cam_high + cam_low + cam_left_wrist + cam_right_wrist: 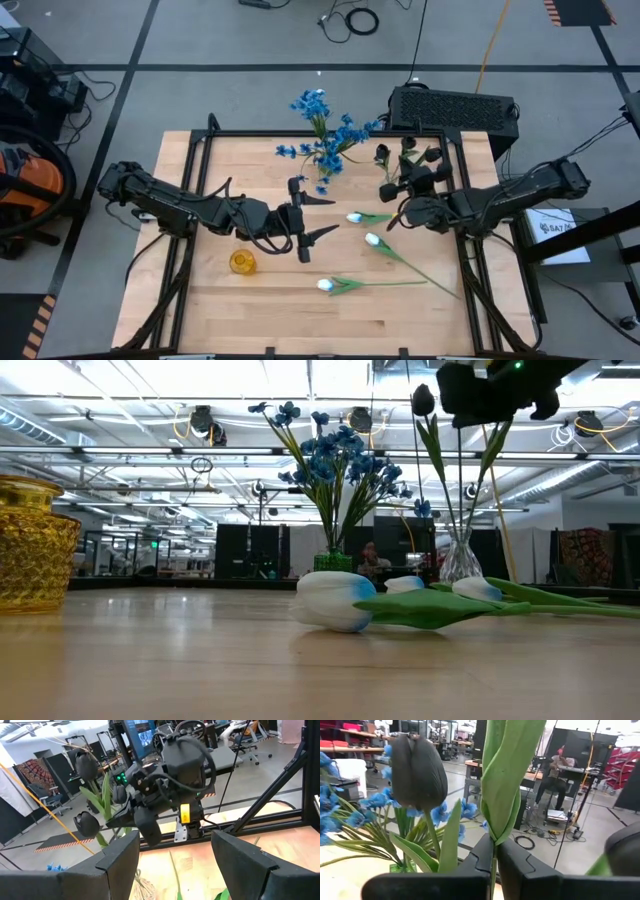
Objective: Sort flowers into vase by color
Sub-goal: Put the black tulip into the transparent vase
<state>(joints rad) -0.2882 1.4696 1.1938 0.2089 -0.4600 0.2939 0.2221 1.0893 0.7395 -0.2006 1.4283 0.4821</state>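
Three white tulips (372,240) lie flat on the wooden table (250,310), stems pointing roughly toward the right side; one near the middle, one just below it, one nearer the front edge. Blue flowers (325,125) stand upright in a green vase (333,561) at the back of the table. Dark tulips (405,155) stand in a clear glass vase (460,560) to the right of the blue ones (vase seen plainly only in the low view). A yellow glass vase (242,262) sits alone at front left, holding nothing.

Right gripper (495,857): clenched on the green stem and leaf of a dark tulip (417,770), beside the dark-tulip vase, above the table. The bloom rises past the fingers, blue flowers behind it.

Left gripper (312,217): released, fingers (120,852) spread wide, nothing between them. It hovers near the table's middle, pointing toward the right arm, just left of the white tulips.

A person sits at a desk in the room beyond.
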